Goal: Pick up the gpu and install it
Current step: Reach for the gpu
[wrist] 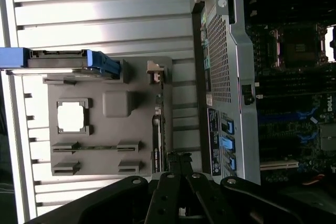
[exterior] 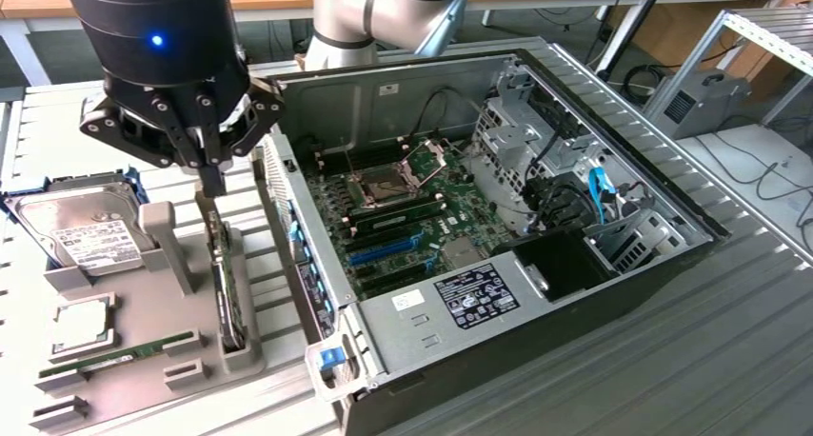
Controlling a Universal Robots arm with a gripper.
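Note:
The gpu (exterior: pixel 227 286) stands on edge in a slot of the grey holder tray (exterior: pixel 133 384), a thin dark card with its metal end toward the back. My gripper (exterior: pixel 212 181) hangs just above that back end, fingers pressed together and pointing down, with nothing between them. In the wrist view the gpu (wrist: pixel 157 129) appears edge-on along the holder tray (wrist: pixel 105 169), and my shut gripper (wrist: pixel 178 157) sits close beside its near end. The open computer case (exterior: pixel 635 265) lies on the exterior view's right of the tray, its motherboard (exterior: pixel 420 203) exposed.
On the tray lie a silver hard drive (exterior: pixel 83 234) in a blue caddy, a processor (exterior: pixel 83 324) and a narrow green memory stick (exterior: pixel 121 353). Blue expansion slots (exterior: pixel 387 250) run across the motherboard. The case's wall (wrist: pixel 226 51) rises right beside the tray. Ribbed metal table all round.

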